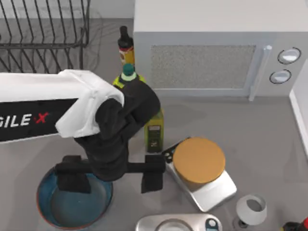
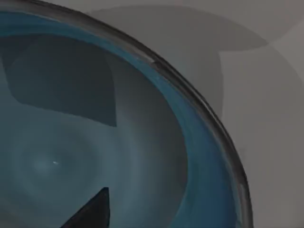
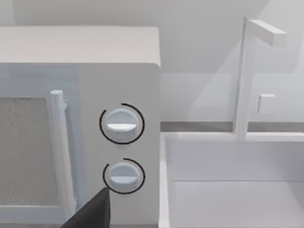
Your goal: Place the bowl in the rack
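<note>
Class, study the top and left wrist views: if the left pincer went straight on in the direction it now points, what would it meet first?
Most likely the bowl: the open left pincer points down over it, and the left wrist view looks into its greyish inside. How much gap remains is unclear.

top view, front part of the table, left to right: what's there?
bowl under the left gripper → scale → wine glass

Blue bowl (image 2: 95,133) close up, greyish inside, perhaps a dark fingertip (image 2: 92,211)
</note>
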Available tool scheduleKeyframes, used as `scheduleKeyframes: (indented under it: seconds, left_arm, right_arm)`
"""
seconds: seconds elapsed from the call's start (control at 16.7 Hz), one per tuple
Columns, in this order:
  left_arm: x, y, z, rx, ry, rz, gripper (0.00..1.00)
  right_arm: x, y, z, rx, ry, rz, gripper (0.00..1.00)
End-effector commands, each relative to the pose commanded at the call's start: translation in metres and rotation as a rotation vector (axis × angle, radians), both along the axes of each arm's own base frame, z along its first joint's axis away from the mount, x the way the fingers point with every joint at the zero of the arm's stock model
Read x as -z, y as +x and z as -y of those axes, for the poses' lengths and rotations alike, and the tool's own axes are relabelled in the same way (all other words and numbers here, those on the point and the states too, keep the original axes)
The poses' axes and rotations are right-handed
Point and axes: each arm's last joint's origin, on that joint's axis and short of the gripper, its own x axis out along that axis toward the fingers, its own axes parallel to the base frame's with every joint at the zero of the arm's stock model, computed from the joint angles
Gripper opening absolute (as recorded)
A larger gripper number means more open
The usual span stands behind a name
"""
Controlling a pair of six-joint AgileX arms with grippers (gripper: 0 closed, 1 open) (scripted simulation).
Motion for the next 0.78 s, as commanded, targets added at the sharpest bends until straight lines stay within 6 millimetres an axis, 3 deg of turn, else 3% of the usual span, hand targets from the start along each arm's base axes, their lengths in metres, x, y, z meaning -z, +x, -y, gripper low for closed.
scheduleKeyframes:
  seconds: [0.18, 0.42, 0.78]
  left_arm:
    - [0.02, -0.003, -0.003, 0.0, 0.007, -0.008, 1.0]
    - [0.021, -0.004, -0.003, 0.0, 0.008, -0.009, 1.0]
    - [0.021, -0.004, -0.003, 0.0, 0.008, -0.009, 0.55]
  right_arm:
    - [0.0, 0.0, 0.0, 0.0, 0.0, 0.0, 1.0]
    - [0.0, 0.0, 0.0, 0.0, 0.0, 0.0, 1.0]
    - [0.0, 0.0, 0.0, 0.0, 0.0, 0.0, 1.0]
